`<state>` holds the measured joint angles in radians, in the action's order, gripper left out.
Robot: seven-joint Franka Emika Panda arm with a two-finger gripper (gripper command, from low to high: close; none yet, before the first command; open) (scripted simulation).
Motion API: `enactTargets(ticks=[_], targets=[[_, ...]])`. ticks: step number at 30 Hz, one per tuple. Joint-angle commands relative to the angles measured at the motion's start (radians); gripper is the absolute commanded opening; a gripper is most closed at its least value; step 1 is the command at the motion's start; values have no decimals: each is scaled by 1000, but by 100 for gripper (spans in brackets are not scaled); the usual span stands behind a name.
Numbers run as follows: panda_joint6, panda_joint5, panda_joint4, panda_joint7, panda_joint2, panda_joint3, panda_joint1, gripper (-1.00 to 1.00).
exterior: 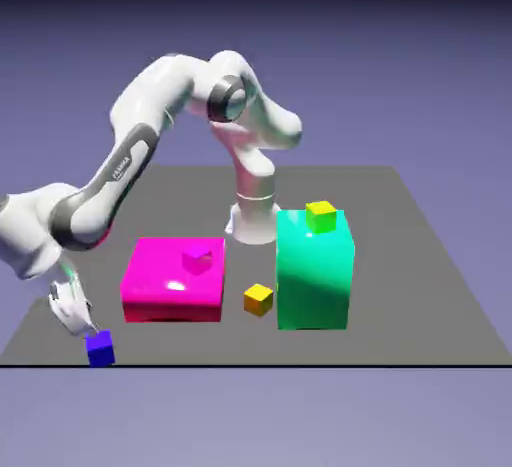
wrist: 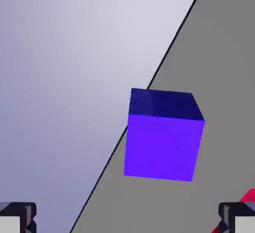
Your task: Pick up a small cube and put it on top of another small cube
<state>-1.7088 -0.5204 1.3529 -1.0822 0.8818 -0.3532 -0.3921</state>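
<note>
Tiny deep blue cube (wrist: pixel 164 136) sits at table's near edge (exterior: pixel 250 363), exterior view's left — rigid, light, smooth flat faces. Gripper (exterior: pixel 84 327) just above, spread wide, empty. Pinch opposite side faces, mid-height — edge close, nudge risks drop.

**Grey table and what sits on it**

You see a flat grey table (exterior: pixel 420 255) against the blue-violet backdrop. The small blue cube (exterior: pixel 100 349) rests at the near edge, by the corner on the exterior view's left; in the hand view it (wrist: pixel 163 136) sits right at the table's dark edge line. A large flat magenta block (exterior: pixel 160 290) lies mid-table, a tall teal block (exterior: pixel 314 280) stands to its right, and a yellow-orange cube (exterior: pixel 258 299) sits between them.
</note>
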Motion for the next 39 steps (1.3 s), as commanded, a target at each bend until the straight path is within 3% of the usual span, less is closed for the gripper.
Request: enactTargets(ticks=[1, 7, 8, 12, 39], targets=[[33, -13, -36, -8, 36, -9, -10, 0], [-99, -47, 57, 22, 83, 13, 16, 0], [-99, -47, 57, 22, 83, 13, 16, -100], [31, -15, -36, -8, 40, -9, -10, -100], [-400, -82, 937, -226, -647, 502, -114, -100]])
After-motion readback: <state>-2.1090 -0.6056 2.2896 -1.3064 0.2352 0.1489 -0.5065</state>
